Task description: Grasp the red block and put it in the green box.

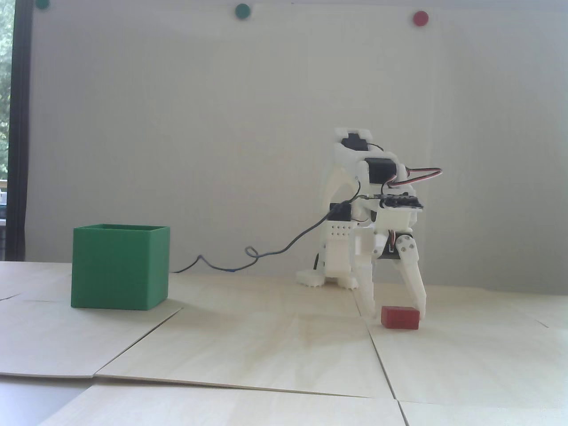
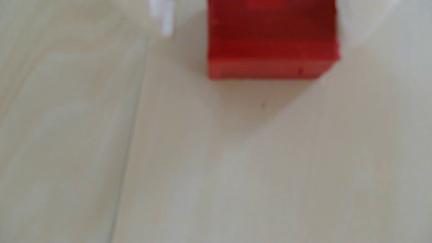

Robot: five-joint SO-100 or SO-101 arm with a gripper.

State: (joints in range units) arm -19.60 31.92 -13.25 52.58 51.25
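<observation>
No writing or brand marks can be read in either view.

Nearest the fixed camera, the desk [image 1: 248, 350] is covered with pale, lightly grained wooden panels laid edge to edge, thin seams running between them. On it, right of centre, lies the red block [image 1: 400, 317], a small matte rectangular brick, wider than tall, flat on the wood. The end effector [image 1: 396, 311] of a white plastic robot arm [image 1: 355, 208] points down over it with its two tapered fingers spread apart: one fingertip [image 1: 421, 308] is at the block's right end, the other [image 1: 367, 306] stands just left of it with a small gap. The jaws are open and the block is not lifted.

Well apart to the left stands the green box [image 1: 120, 268], a matte cube with thin walls and an open top. A dark cable [image 1: 257, 254] curls from behind the box up to the arm's wrist.

Farthest back, a plain pale wall carries two round green dots [image 1: 242, 10] and one round red dot [image 1: 420, 18].

The wrist view is blurred and very close: the red block [image 2: 272, 39] fills the top centre, with a white fingertip [image 2: 163, 18] to its left and another [image 2: 369, 21] against its right edge. The box is not visible there.
</observation>
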